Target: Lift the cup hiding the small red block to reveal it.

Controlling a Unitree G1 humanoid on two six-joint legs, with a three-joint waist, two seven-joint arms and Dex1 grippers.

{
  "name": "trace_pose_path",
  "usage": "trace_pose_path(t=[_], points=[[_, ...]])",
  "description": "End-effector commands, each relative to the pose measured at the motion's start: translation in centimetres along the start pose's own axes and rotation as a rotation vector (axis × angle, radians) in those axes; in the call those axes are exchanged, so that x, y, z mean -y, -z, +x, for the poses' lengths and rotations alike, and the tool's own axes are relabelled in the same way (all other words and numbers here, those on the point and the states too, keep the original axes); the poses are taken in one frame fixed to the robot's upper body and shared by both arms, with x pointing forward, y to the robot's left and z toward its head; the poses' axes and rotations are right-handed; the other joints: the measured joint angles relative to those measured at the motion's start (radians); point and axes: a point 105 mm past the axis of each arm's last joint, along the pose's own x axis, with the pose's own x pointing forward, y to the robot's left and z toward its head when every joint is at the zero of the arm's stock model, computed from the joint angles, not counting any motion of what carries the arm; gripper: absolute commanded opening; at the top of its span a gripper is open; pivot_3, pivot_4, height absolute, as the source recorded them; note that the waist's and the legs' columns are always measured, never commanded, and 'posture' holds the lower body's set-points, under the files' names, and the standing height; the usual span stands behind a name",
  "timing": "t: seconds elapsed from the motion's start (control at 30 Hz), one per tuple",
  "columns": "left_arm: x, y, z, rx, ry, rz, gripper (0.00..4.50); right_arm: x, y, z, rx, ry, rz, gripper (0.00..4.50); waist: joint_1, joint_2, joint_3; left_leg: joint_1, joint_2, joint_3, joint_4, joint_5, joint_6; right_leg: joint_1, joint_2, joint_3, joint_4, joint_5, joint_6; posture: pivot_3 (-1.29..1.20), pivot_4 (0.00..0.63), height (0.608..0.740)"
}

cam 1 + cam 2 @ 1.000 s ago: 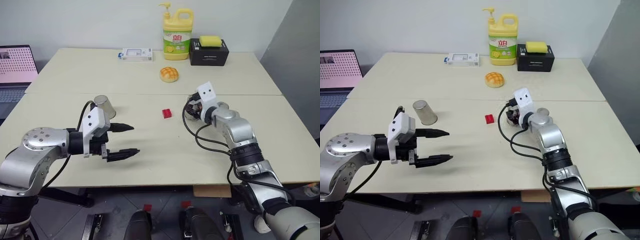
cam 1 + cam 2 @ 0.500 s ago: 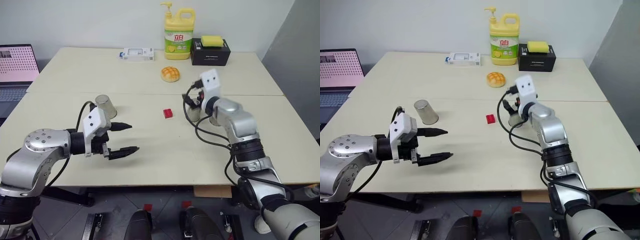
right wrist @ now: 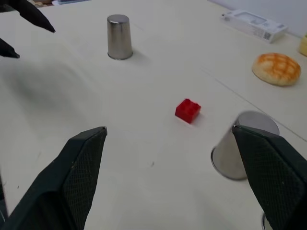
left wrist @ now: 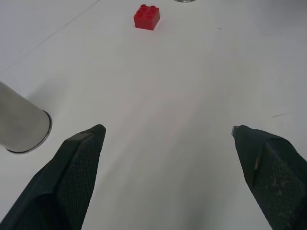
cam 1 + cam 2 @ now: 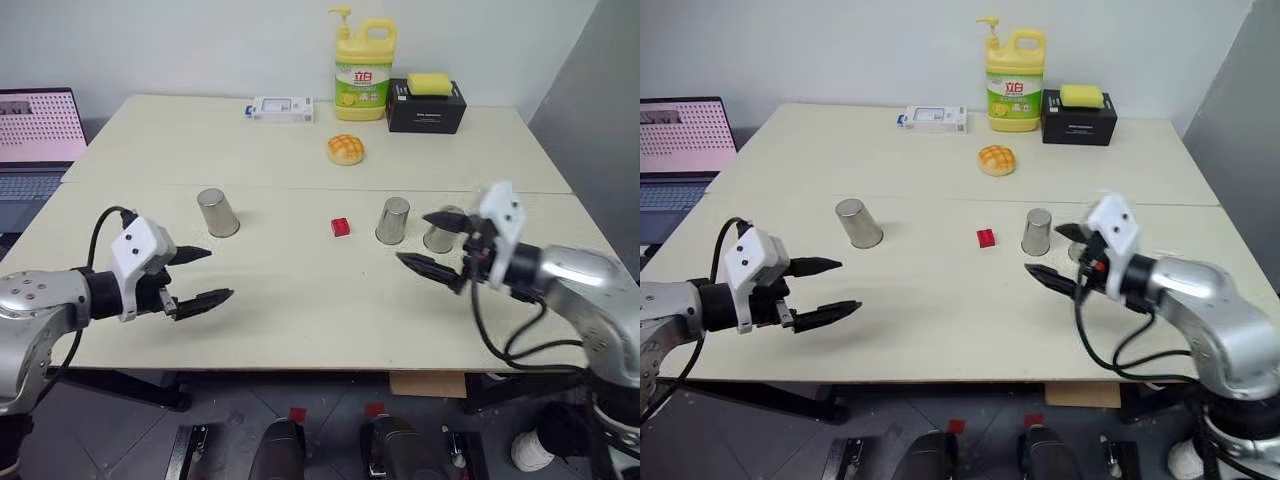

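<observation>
The small red block (image 5: 341,227) lies uncovered on the table, with no cup over it. One upside-down steel cup (image 5: 393,220) stands just to its right, and another steel cup (image 5: 217,212) stands well to its left. A third cup (image 5: 441,235) sits partly behind my right gripper (image 5: 415,238). That gripper is open and empty, hovering near the table's front right, close to the two right-hand cups. My left gripper (image 5: 216,274) is open and empty at the front left, in front of the left cup. The left wrist view shows the block (image 4: 147,17) far ahead.
A yellow-orange bun (image 5: 344,149) lies behind the block. At the table's back edge stand a yellow detergent bottle (image 5: 364,62), a black box (image 5: 426,105) with a yellow sponge on it, and a white box (image 5: 281,108). A laptop (image 5: 35,135) sits beyond the table's left side.
My right gripper let go of the cup beside the red block, opened, and drew back toward the front right. The left gripper shifted to the left.
</observation>
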Motion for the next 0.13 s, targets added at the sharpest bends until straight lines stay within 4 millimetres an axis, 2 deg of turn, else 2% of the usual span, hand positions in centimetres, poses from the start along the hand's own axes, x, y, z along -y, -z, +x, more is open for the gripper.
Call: trace_pose_path(t=[0.03,0.13], points=[[-0.5,-1.1,-0.6,0.020,-0.025,0.044,4.50,-1.1,0.2,-1.3,-0.010,-0.019,-0.012,4.44,0.000,0.000,0.000,0.001,0.000,0.000,0.000,0.000,0.000,0.000,0.000,0.000,0.000,0.000,0.000,0.00,0.150,0.740],[-0.6,-1.4,-0.3,0.048,-0.020,0.037,4.50,-0.9,1.3,-1.5,-0.033,0.015,-0.003,4.44,-0.003,0.000,0.000,0.001,0.000,0.000,0.000,0.000,0.000,0.000,0.001,0.000,0.001,0.000,0.000,0.00,0.150,0.740]])
